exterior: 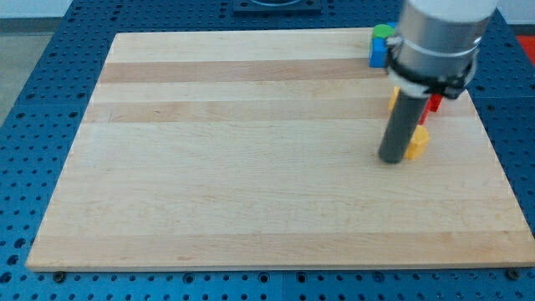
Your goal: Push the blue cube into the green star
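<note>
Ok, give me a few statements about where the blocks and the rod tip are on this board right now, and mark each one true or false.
1. The blue cube sits beside the green block at the view's top right. True.
2. My tip rests at the view's left edge of the board. False: it is at the view's right, beside a yellow block.
3. A red block shows just below the arm's housing. True.
4. The blocks are spread all over the board. False: they cluster at the view's right.
</note>
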`<state>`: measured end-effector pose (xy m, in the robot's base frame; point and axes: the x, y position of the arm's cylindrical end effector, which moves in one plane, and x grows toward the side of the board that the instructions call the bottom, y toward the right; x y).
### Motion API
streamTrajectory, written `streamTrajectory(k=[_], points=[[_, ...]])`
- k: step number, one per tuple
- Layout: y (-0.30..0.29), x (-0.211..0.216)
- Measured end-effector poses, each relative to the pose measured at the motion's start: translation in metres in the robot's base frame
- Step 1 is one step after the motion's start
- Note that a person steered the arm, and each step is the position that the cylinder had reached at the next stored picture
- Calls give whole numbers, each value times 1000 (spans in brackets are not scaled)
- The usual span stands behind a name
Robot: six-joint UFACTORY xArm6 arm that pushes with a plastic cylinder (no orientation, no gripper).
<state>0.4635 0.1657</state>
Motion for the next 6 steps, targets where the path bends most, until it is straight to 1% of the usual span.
streamTrajectory(k=[1, 2, 3, 4, 5, 6], points=[[17, -25], [-2, -17], [-68, -17], [-82, -101], [-29, -176], [36, -178]])
